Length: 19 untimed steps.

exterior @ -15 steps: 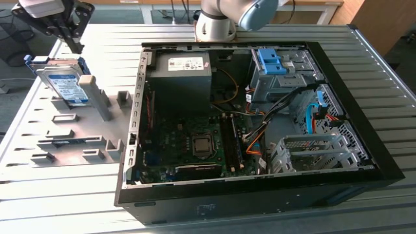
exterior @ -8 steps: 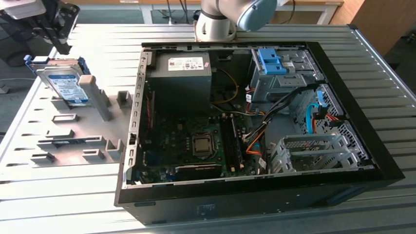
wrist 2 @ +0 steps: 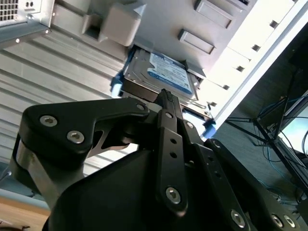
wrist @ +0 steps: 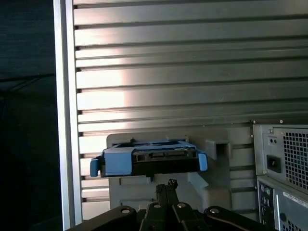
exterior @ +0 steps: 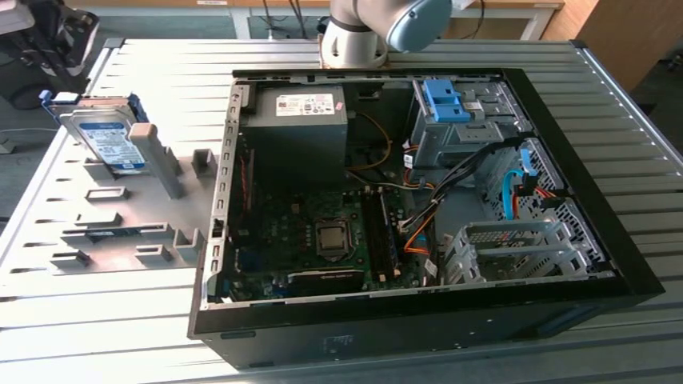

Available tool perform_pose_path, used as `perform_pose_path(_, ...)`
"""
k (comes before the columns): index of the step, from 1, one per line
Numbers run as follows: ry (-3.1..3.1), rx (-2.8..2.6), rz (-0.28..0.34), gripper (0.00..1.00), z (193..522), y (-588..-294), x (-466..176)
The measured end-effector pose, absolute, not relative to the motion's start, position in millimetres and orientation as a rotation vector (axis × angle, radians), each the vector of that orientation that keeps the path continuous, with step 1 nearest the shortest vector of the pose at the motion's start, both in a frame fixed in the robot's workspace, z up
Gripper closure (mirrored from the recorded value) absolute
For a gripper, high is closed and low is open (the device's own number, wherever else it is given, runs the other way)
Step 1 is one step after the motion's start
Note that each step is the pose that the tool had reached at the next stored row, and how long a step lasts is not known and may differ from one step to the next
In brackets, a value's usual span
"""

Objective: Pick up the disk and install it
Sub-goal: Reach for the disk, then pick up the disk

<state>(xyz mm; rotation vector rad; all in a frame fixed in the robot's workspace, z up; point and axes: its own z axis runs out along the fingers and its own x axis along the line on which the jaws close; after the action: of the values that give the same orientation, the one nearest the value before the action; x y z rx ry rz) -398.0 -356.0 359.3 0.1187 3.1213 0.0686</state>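
Note:
The disk [exterior: 107, 136], a silver drive with a white-and-blue label in blue rails, stands tilted in a slot of the grey holder plate [exterior: 128, 240] at the exterior view's left. Both wrist views show the disk: its label face [wrist 2: 166, 72] in the second, its blue-railed end [wrist: 149, 159] in the first. My gripper [wrist 2: 166, 94] [wrist: 166, 185] points at it from a distance, fingers pressed together with nothing between them. The arm's joint [exterior: 369, 32] sits beyond the far side of the case.
An open computer case [exterior: 629, 264] lies on the slatted metal table [exterior: 619, 144], with a grey power supply [exterior: 299, 120], a blue bracket [exterior: 449, 100] and a metal drive cage [exterior: 513, 248] inside. The table's edge [wrist: 65, 120] runs close beyond the holder plate.

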Motion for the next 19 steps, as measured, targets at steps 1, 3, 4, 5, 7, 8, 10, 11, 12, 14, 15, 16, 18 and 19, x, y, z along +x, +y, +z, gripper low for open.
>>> perform_pose_path(1, 3.121, 0.119, 0.069, 0.89, 358.7, -355.5, -401.7)
perform_pose_path(3, 3.121, 0.119, 0.069, 0.89, 357.4, -354.1, -409.1)
perform_pose_path(4, 3.121, 0.118, 0.069, 0.89, 357.0, -352.5, -412.6)
perform_pose_path(5, 3.121, 0.118, 0.069, 0.89, 356.7, -350.6, -415.9)
perform_pose_path(7, 3.121, 0.119, 0.069, 0.89, 356.7, -348.1, -420.2)
perform_pose_path(8, 3.121, 0.119, 0.069, 0.89, 356.7, -347.7, -420.9)
perform_pose_path(10, 3.121, 0.119, 0.069, 0.89, 356.7, -347.7, -421.0)
perform_pose_path(11, 3.121, 0.118, 0.069, 0.89, 356.7, -347.7, -421.0)
perform_pose_path(12, 3.121, 0.119, 0.069, 0.89, 356.7, -347.7, -421.2)
perform_pose_path(14, 3.121, 0.119, 0.069, 0.89, 356.7, -347.7, -421.2)
perform_pose_path(15, 3.121, 0.119, 0.069, 0.89, 356.7, -347.7, -421.3)
perform_pose_path(16, 3.121, 0.119, 0.069, 0.89, 356.7, -347.7, -421.3)
perform_pose_path(18, 3.121, 0.119, 0.069, 0.89, 356.7, -347.7, -421.3)
perform_pose_path(19, 3.121, 0.119, 0.069, 0.89, 356.7, -347.7, -421.3)
